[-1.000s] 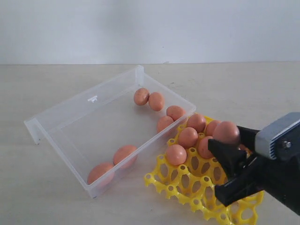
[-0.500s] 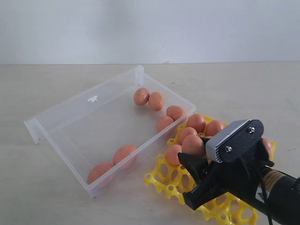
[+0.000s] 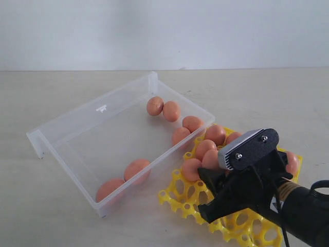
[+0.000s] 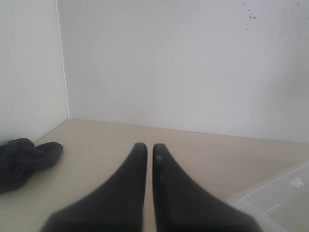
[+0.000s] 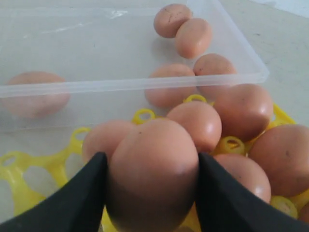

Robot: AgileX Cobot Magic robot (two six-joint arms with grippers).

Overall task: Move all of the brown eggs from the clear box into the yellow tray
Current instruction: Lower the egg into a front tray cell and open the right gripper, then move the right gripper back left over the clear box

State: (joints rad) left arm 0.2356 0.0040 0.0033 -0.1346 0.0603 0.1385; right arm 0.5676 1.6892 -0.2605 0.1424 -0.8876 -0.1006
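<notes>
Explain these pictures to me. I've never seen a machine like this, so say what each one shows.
This is a robot with two arms, each ending in a two-fingered gripper. The wide picture comes from a camera off the arms. The other two come from cameras on the wrists, looking along the fingers. On the table stand a clear box holding six brown eggs and a yellow tray with several eggs already in its cups. The right gripper is closed on one brown egg over the tray. The left gripper is shut and empty; its view also shows a dark cloth.
</notes>
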